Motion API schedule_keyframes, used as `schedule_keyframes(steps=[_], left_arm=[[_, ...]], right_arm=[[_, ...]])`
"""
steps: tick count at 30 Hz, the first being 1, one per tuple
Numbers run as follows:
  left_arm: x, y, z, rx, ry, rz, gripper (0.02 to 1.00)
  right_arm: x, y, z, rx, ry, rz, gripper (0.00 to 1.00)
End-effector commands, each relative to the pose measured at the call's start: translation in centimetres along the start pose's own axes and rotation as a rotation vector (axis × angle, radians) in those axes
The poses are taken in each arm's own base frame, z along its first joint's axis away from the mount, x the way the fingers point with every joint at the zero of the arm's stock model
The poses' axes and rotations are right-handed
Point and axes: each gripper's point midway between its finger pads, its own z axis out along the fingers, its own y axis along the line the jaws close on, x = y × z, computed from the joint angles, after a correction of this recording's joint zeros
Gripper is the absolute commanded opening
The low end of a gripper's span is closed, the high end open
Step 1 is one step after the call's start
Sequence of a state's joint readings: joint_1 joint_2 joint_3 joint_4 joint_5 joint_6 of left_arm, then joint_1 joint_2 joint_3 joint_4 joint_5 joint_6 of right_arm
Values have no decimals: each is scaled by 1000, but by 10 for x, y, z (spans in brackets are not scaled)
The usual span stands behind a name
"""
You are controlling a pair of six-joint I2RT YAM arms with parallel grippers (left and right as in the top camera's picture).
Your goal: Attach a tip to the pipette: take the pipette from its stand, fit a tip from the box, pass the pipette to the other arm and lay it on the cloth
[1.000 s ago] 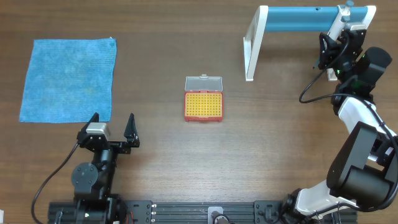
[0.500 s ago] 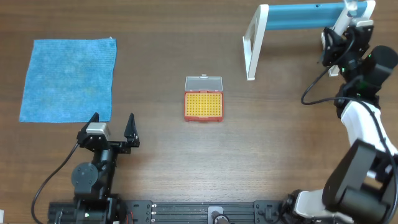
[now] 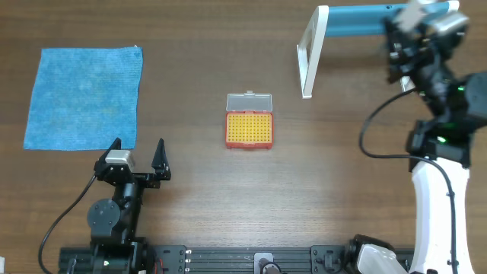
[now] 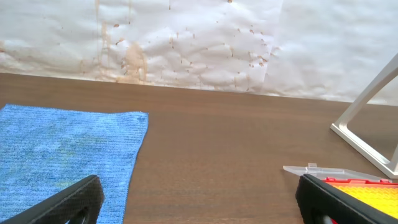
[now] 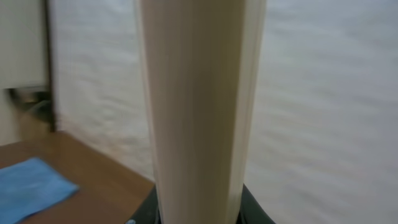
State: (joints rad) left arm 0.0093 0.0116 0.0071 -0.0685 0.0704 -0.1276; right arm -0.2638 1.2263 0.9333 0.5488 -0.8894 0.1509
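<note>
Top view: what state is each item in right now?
Tip box: lid open, tips showing.
Cloth: spread flat, nothing on it.
Stand: upright.
Left end effector: open, holding nothing.
Right end effector: at the stand, grip unclear.

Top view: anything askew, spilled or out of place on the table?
Nothing stands out. The cloth lies flat, the tip box sits square with its lid open, and the right gripper holds the pipette.

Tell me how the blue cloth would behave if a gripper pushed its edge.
The flat blue woven cloth would probably bunch and wrinkle rather than slide whole, since it lies thin and limp on the brown wooden table. It looks light, and its textured weave likely grips.
</note>
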Motion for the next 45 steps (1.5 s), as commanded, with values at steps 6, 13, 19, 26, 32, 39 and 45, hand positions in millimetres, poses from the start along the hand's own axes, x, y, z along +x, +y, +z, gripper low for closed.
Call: schedule_keyframes(steps=[6,13,19,26,32,39,45], left_arm=[[1,2,0,-11,1,13,998],[1,2,0,-11,1,13,998],[1,2,0,-11,1,13,998],[1,2,0,-11,1,13,996],[1,2,0,-11,1,13,998],[1,2,0,-11,1,13,998],[1,2,0,-11,1,13,998]], right_arm=[[39,149,56,-530,-76,118,77],[108,203,81,-697,40,244,75],[143,237,69,-850,84,233,75],[171,252,65,-792,102,182,75],[192,240,76,-693,117,121,75],[209,239,81,-673,112,98,75],[213,245,80,-685,130,113,75]])
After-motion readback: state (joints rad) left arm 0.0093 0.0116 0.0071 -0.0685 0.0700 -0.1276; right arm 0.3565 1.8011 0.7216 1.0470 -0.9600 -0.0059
